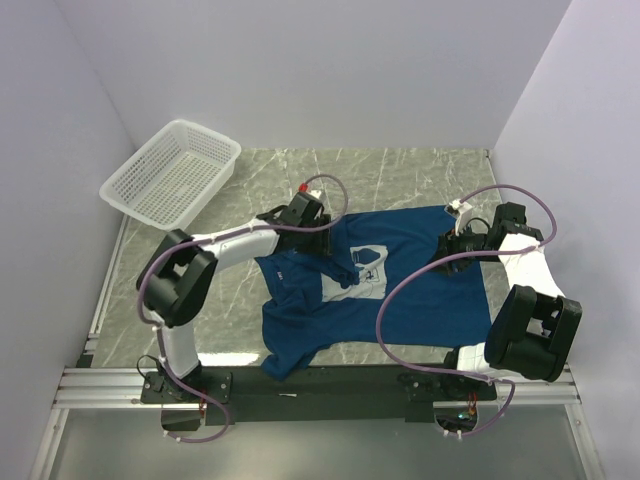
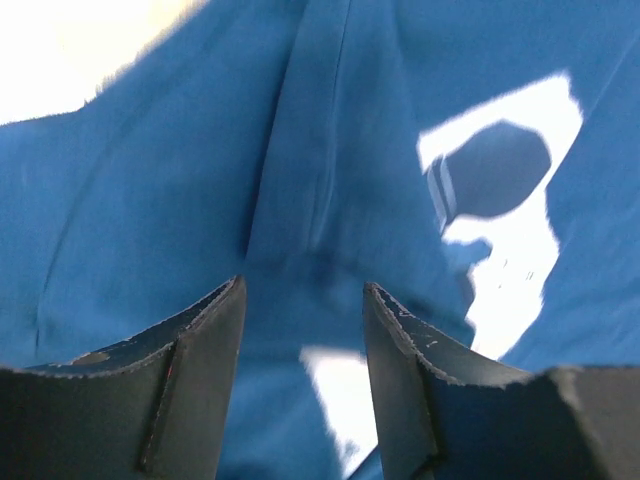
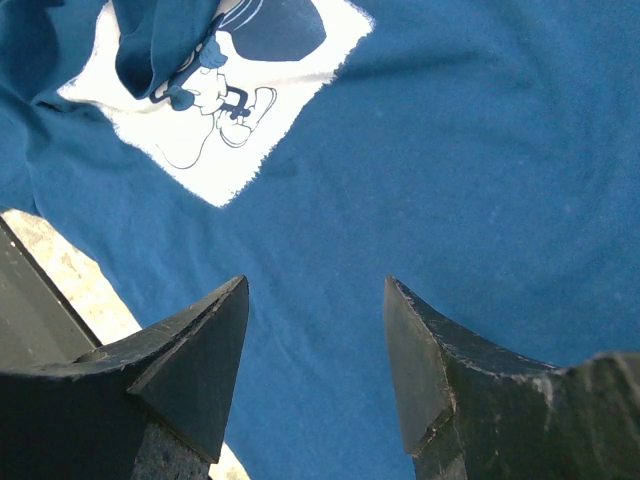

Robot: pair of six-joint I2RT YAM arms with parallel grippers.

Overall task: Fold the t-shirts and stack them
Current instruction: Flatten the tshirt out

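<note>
a dark blue short-sleeved cotton t-shirt [image 1: 420,300] with a pale rectangular mouse print lies rumpled near the middle of the grey marbled table [image 1: 400,170]. the left gripper [image 2: 303,290] hangs over its far left part, jaws apart, gripping nothing. the right gripper [image 3: 316,285] is over its right part, jaws apart, empty. a white plastic mesh basket [image 1: 170,175] sits far left.

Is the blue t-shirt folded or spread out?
Mostly spread: the t-shirt lies flat across the table, only one flap overlaps its print.
</note>
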